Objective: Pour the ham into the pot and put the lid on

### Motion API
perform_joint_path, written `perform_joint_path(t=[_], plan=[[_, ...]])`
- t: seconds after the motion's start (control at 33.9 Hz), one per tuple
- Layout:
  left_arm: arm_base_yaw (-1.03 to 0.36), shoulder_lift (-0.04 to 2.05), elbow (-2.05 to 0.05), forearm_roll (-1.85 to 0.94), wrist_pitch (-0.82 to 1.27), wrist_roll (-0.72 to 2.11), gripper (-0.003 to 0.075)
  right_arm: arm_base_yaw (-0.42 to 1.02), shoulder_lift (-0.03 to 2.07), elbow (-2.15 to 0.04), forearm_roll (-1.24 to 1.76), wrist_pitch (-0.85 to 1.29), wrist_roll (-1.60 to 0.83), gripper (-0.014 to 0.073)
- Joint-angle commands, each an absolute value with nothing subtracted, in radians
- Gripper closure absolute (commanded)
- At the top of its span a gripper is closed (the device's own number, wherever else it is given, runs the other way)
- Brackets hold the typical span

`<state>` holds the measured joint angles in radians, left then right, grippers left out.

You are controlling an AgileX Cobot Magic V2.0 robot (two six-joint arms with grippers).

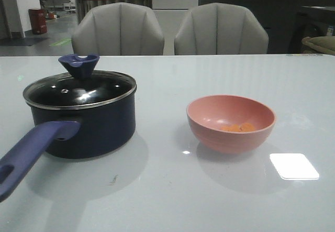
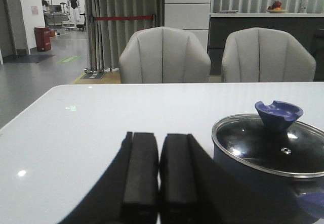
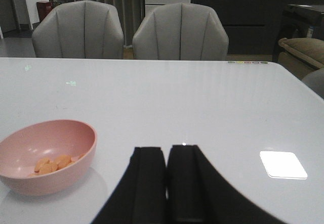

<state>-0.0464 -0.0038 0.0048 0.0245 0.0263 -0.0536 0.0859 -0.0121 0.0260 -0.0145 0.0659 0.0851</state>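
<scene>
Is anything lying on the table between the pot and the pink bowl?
Nothing: the front view shows only bare white table between the pot and the pink bowl.

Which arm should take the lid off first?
Left. The left gripper, part open and empty, sits beside the pot with the lid on; the right gripper is by the pink bowl.
</scene>
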Motion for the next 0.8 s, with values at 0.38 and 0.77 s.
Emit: perform_joint_path(t=[0.38,0.77], plan=[[-0.050,-0.022,0.027,0.021,-0.054,-0.067,0.0607,0.080,-0.030,0.022,-0.024,-0.022,0.077,0.0444],[-0.050,-0.022,0.027,0.021,-0.092,-0.067,0.0607,0.080,-0.030,0.022,-0.024,-0.022,0.077,0.0444]])
